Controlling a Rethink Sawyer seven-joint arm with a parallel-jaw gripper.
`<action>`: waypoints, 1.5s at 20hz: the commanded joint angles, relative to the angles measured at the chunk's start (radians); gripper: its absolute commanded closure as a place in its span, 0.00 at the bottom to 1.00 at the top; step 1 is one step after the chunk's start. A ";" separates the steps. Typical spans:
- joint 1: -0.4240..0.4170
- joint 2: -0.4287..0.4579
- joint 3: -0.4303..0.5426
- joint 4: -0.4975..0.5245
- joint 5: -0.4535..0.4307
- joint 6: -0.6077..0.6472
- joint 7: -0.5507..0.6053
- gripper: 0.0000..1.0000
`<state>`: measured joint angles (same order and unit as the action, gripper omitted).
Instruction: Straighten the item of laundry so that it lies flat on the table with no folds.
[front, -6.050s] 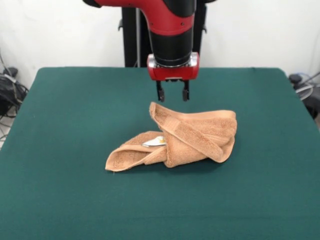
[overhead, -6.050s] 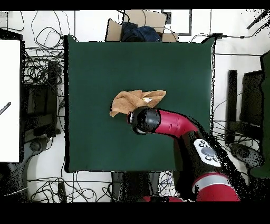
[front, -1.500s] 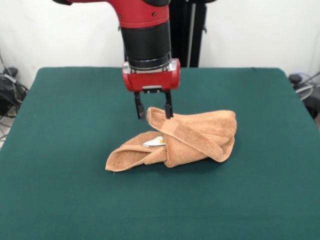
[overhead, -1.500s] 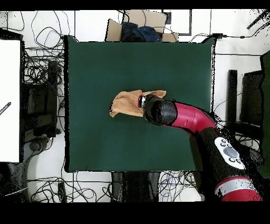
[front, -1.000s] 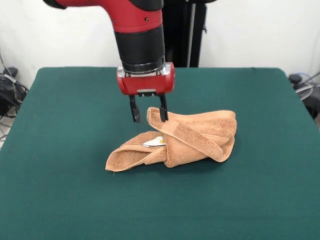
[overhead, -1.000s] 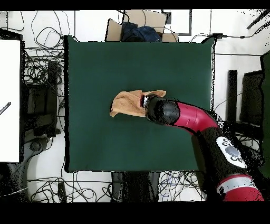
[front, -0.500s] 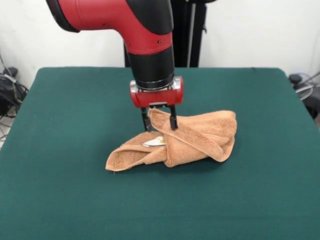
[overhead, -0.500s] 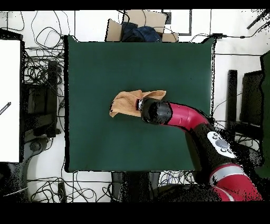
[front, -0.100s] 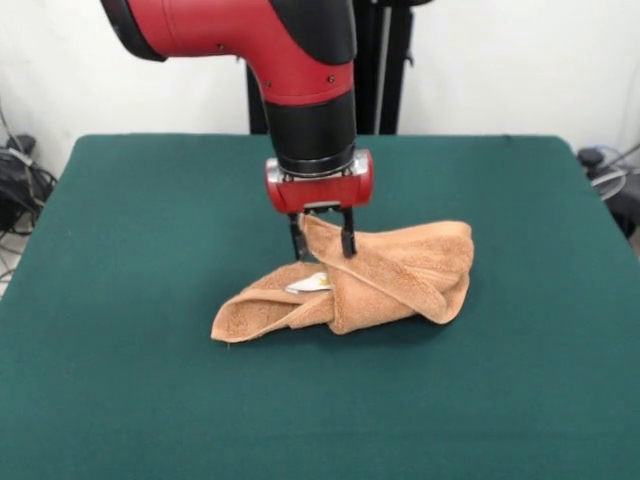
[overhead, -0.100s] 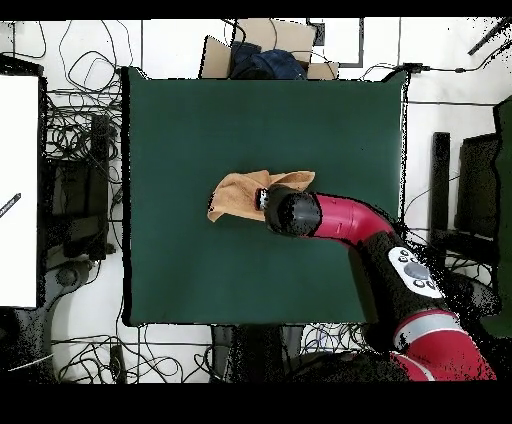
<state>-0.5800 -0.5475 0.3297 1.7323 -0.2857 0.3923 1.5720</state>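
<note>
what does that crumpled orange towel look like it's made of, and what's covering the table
The towel looks like terry cloth, likely cotton: a soft, matte, nubby pile with a flatter woven band along one edge. The table seems covered in dark green felt-like fabric: matte, no shine, slightly fuzzy. What lies beneath the cover cannot be seen.

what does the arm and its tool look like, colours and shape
The arm is a thick rounded tube, glossy red with a black section and a black cylindrical wrist. Below that sits a red block with a silver trim, carrying the tool: two thin black fingers. In the overhead view, a grey panel with dark buttons shows on the arm.
</note>
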 joint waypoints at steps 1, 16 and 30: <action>0.018 -0.009 0.055 -0.034 -0.070 -0.001 -0.017 1.00; 0.057 -0.024 0.027 -0.070 -0.115 0.055 -0.008 1.00; 0.005 -0.220 0.077 0.122 0.011 0.160 0.033 1.00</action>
<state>-0.5586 -0.7032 0.3342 1.7591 -0.3104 0.4800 1.5720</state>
